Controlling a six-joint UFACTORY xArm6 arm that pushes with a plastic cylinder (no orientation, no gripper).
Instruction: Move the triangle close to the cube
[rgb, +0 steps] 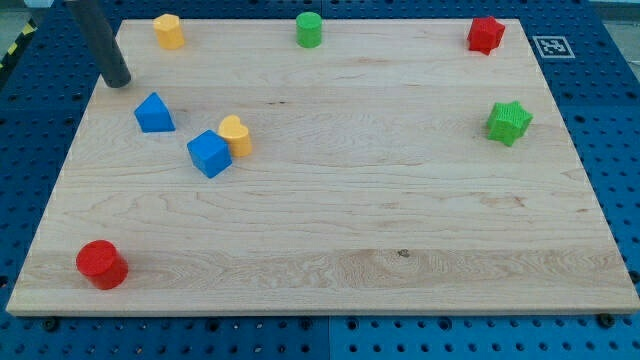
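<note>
My tip (118, 82) rests on the counter (330, 230) near its top left corner, just inside the left edge; the arm ends in a plain rod with no pincer, so there is nothing to be released or clenched. The rod rises from the tip toward the view's top left. Nearest the tip, a little below and to its right but not touching, sits the blue triangle (154, 113), its apex pointing toward the counter's top edge and its broad base toward the bottom edge; its long axis cannot be told for sure. Further right and lower lies the blue cube (209, 153), turned corner-on, near the triangle but apart from it. A yellow block (236, 135), rounded on top, touches the cube's upper right side. Along the top edge stand another yellow block (168, 31), a green cylinder (309, 29) and, at the top right corner, a red star (486, 35). A green star (509, 122) sits near the right edge. A red cylinder (102, 265) stands in the bottom left corner. Count: two blue, two yellow, two green, two red.
</note>
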